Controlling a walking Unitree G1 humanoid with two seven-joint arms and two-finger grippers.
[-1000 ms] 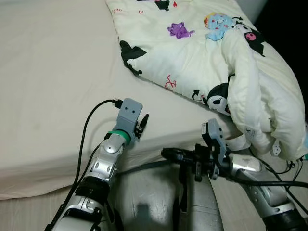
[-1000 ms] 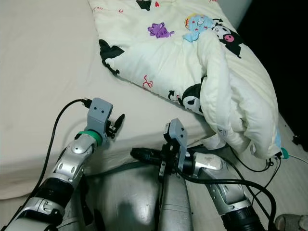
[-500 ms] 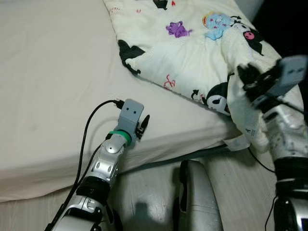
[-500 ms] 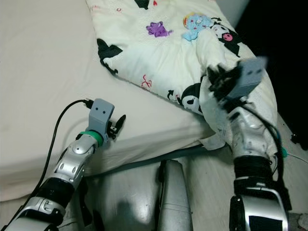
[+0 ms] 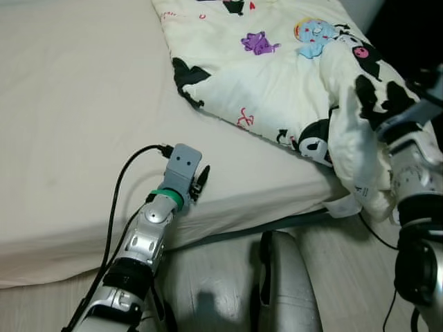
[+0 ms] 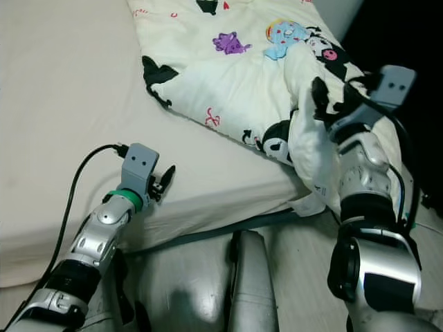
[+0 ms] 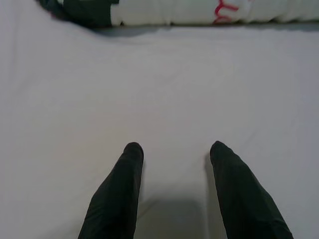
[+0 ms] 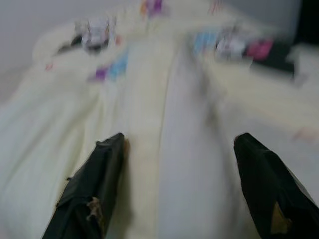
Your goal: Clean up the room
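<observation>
Right gripper (image 6: 331,104) has swung up from below mattress edge, now against bunched fold of quilt (image 5: 277,76) at bed's right side. Fingers spread wide, fold between them, not yet clenched (wrist view blurred by motion). Quilt lies crumpled on right half of bed (image 5: 76,124), one edge drooping over side, likely why arm reaches there: grab, pull flat. Left gripper (image 5: 201,177) rests on bare sheet near front edge, fingers apart, holding nothing.
</observation>
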